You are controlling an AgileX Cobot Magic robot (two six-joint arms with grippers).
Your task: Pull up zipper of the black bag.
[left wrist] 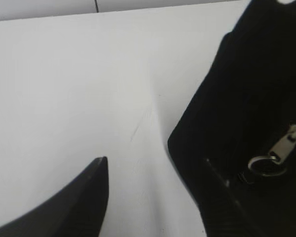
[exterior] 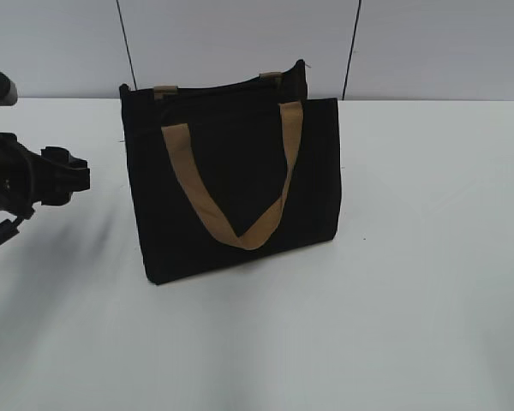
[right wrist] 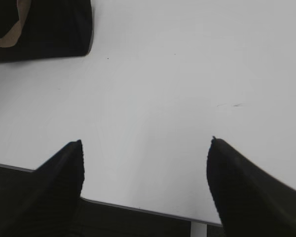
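Note:
The black bag (exterior: 231,180) stands upright on the white table, with a tan loop handle (exterior: 240,193) hanging down its front. My left gripper (exterior: 67,174) is left of the bag, apart from it. In the left wrist view it (left wrist: 155,165) is open and empty, and the bag's end (left wrist: 246,74) lies to its right. The zipper pull (left wrist: 282,147), a silver tab with a ring, hangs there on the bag, to the right of the right finger. My right gripper (right wrist: 145,143) is open and empty over bare table, with the bag's corner (right wrist: 49,29) far at the top left. The exterior view does not show the right gripper.
Two tan strap tabs (exterior: 164,90) (exterior: 272,77) sit on the bag's top edge. The white table (exterior: 411,300) ends at a wall behind the bag. Its front edge (right wrist: 138,207) shows just under my right gripper.

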